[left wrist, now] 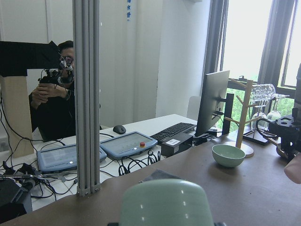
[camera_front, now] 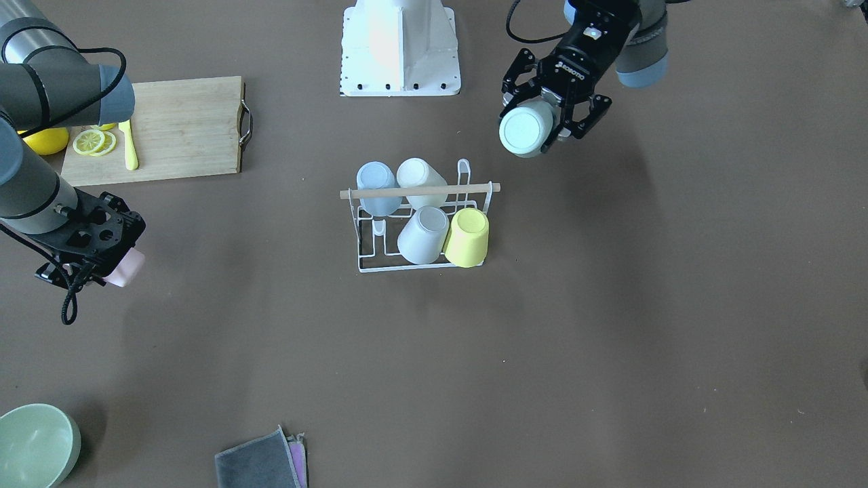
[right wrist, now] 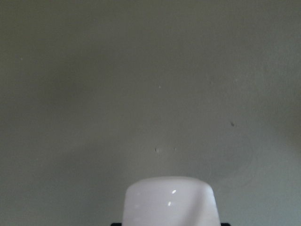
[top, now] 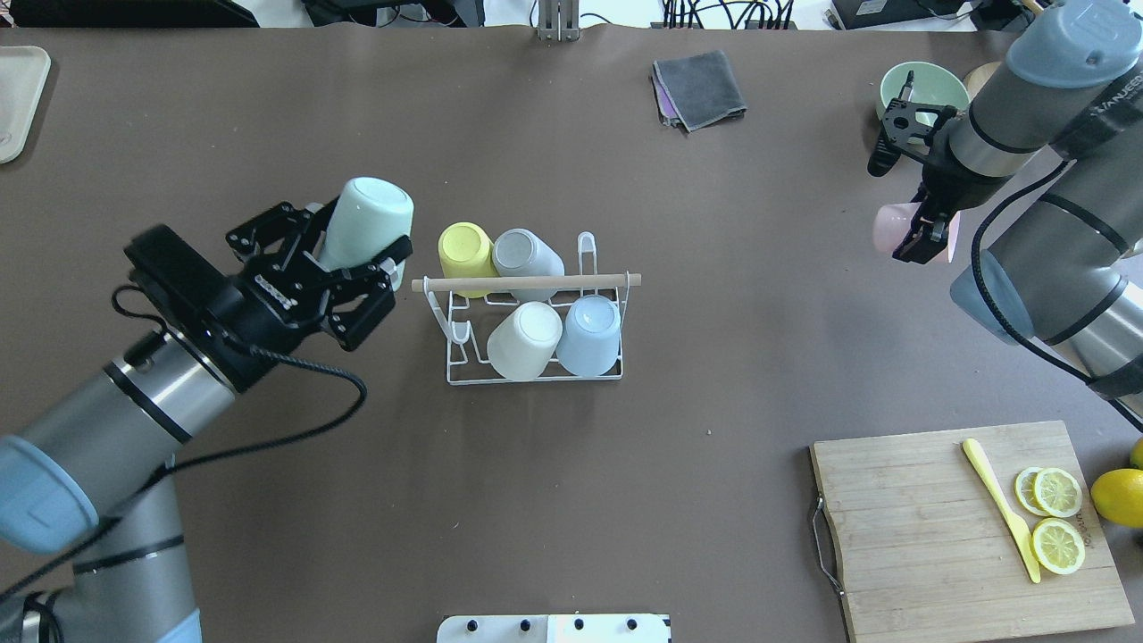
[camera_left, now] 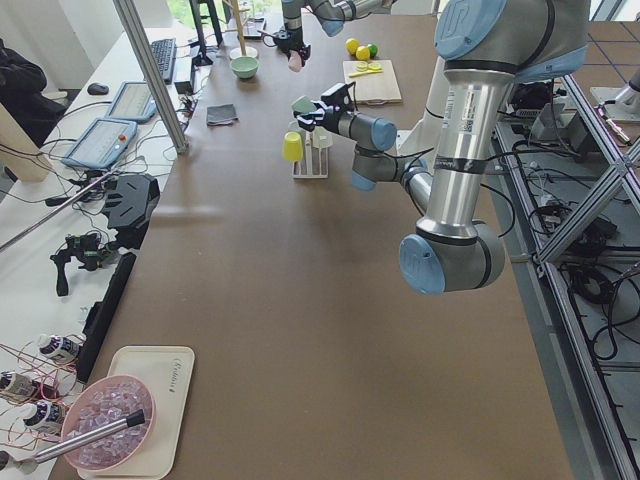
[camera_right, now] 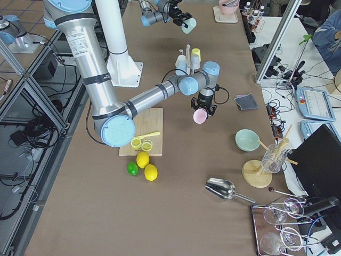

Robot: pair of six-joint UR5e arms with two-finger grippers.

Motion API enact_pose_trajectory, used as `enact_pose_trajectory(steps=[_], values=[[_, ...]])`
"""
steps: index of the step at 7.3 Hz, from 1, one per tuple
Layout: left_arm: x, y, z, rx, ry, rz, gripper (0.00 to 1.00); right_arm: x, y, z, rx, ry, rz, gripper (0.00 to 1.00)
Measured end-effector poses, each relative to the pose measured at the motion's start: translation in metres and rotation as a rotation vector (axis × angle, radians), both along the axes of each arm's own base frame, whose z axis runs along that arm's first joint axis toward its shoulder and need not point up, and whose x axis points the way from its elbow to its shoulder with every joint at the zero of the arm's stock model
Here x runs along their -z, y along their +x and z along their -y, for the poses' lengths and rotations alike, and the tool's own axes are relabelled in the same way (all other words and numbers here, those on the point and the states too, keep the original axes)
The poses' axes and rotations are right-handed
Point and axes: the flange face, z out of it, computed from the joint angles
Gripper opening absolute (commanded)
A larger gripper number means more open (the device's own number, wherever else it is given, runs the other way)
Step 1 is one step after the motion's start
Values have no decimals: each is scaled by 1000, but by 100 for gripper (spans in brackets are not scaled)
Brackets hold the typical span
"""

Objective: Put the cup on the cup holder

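The cup holder [top: 473, 376] is a white wire rack with a wooden rod [top: 527, 282] across its top, standing mid-table. It carries several upturned cups: yellow [top: 466, 251], grey [top: 527, 254], cream [top: 523, 340] and blue [top: 589, 334]. Two prongs stand bare [top: 459, 333]. My left gripper [top: 357, 254] is shut on a mint cup [top: 371, 210], held tilted in the air just left of the rack; this cup also shows in the left wrist view [left wrist: 164, 205]. My right gripper [top: 920, 219] is shut on a pink cup [top: 896, 228], held far to the right.
A wooden cutting board [top: 920, 527] with lemon slices [top: 1056, 518] and a yellow knife [top: 998, 505] lies at the near right, with a lemon [top: 1116, 496] beside it. A green bowl [top: 924, 89] and a grey cloth [top: 699, 87] sit at the far side.
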Motion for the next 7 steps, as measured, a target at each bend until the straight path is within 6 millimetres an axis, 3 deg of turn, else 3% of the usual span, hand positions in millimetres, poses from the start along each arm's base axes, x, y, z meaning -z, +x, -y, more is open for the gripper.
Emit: enact_pose_trajectory(steps=[1, 2, 4, 7], values=[[6, 21, -33, 43, -5, 16, 0, 9, -2, 2, 4, 73, 64, 0], [4, 35, -54, 74, -10, 31, 0, 17, -3, 3, 7, 138, 114, 0], [-9, 49, -63, 117, -15, 53, 0, 24, -5, 5, 10, 247, 191, 0], [-10, 53, -54, 155, -22, 54, 0, 38, -5, 8, 12, 338, 253, 0]])
